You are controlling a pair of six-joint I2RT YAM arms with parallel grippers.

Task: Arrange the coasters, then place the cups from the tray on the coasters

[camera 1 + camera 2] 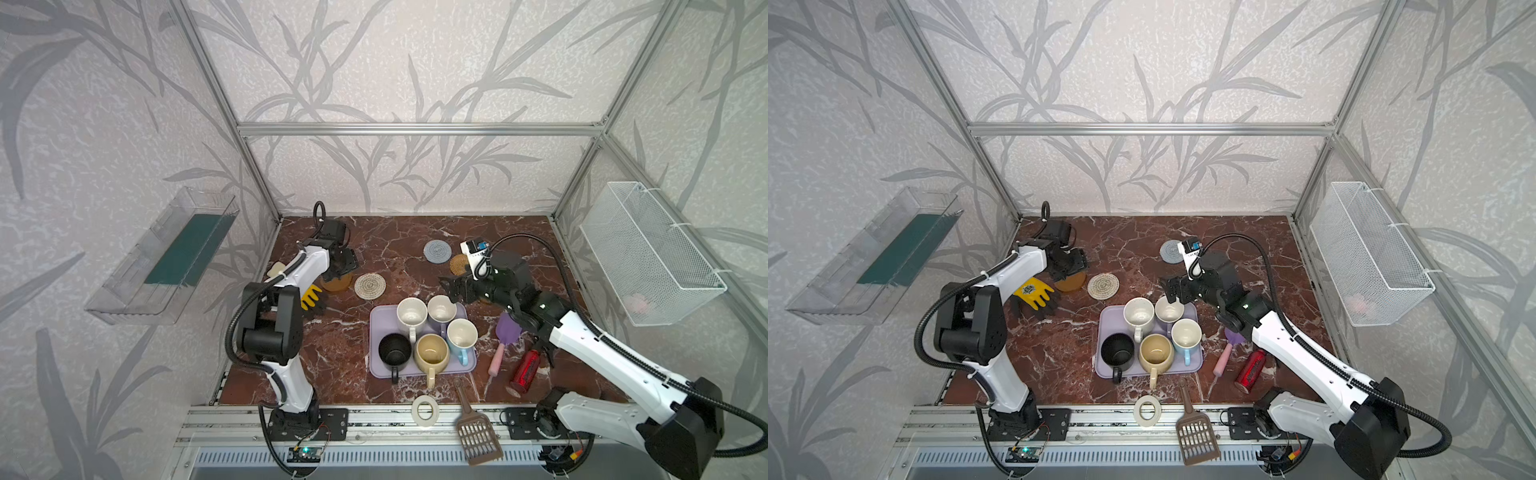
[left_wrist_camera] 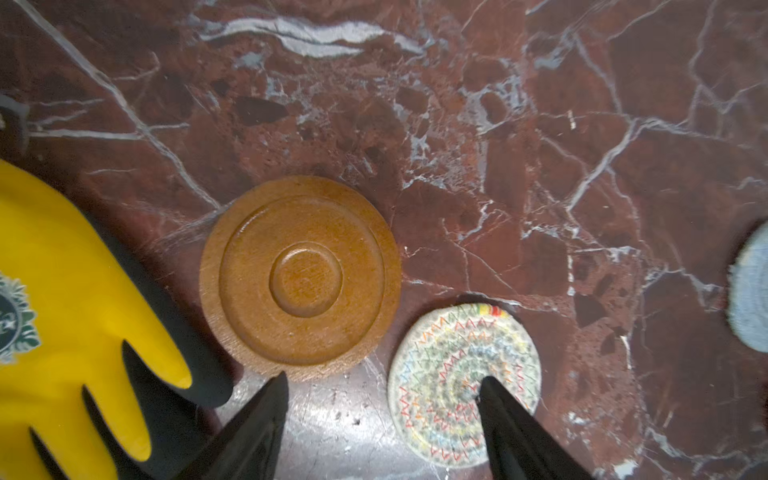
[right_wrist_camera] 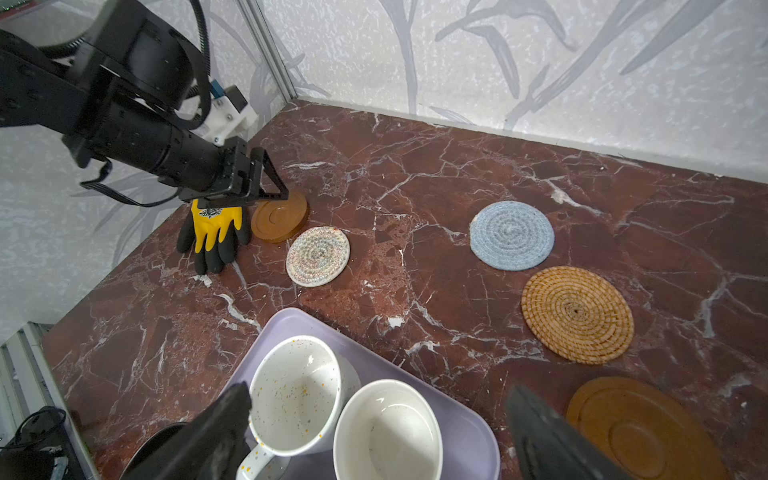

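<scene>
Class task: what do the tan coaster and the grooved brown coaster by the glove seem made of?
Tan coaster: probably rattan or straw, matte; coiled, stitched strands show. Brown coaster: likely wood, smooth satin; turned rings, faint grain.

Far edge: a bare strip of surface is left open.
Left edge: passage is narrowed by a glove just beside two coasters.
Centre: blocked by the tray, packed with cups.
Near right corner: cluttered by a bottle and a scoop.

Yel. glove, tape ring, scoop, red btl
</scene>
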